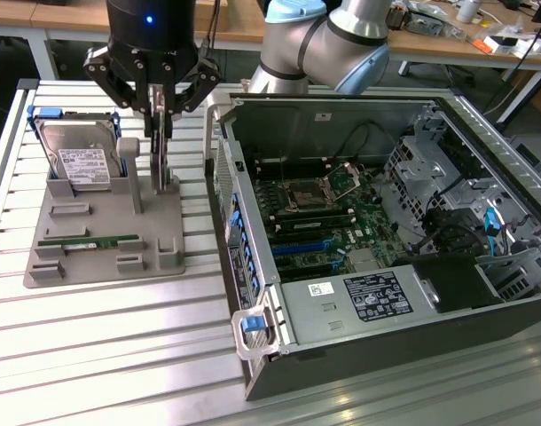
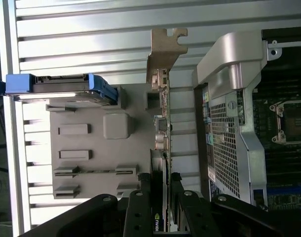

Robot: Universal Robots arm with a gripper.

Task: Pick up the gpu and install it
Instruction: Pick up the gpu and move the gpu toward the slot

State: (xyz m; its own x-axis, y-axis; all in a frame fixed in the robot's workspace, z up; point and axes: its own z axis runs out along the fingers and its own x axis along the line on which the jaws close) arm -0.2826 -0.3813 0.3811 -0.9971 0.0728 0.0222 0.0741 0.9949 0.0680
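Observation:
The gpu (image 1: 161, 164) hangs on edge above the grey holder (image 1: 102, 262). In the wrist view the gpu (image 2: 163, 123) is seen edge-on, with its silver end bracket (image 2: 166, 54) at the far end. My gripper (image 1: 158, 124) hangs straight down over the card, with its black fingers (image 2: 140, 210) pressed against both faces of the card's near end. The gripper (image 2: 162, 197) is shut on the gpu, and the card is lifted out of the holder.
A silver hard drive (image 1: 80, 155) with blue clips leans at the holder's back, and a green memory stick (image 1: 89, 240) lies at its front. The open computer case (image 1: 386, 222) stands at the exterior view's right, its motherboard slots (image 1: 306, 248) exposed. The case wall (image 2: 234, 123) is close beside the card.

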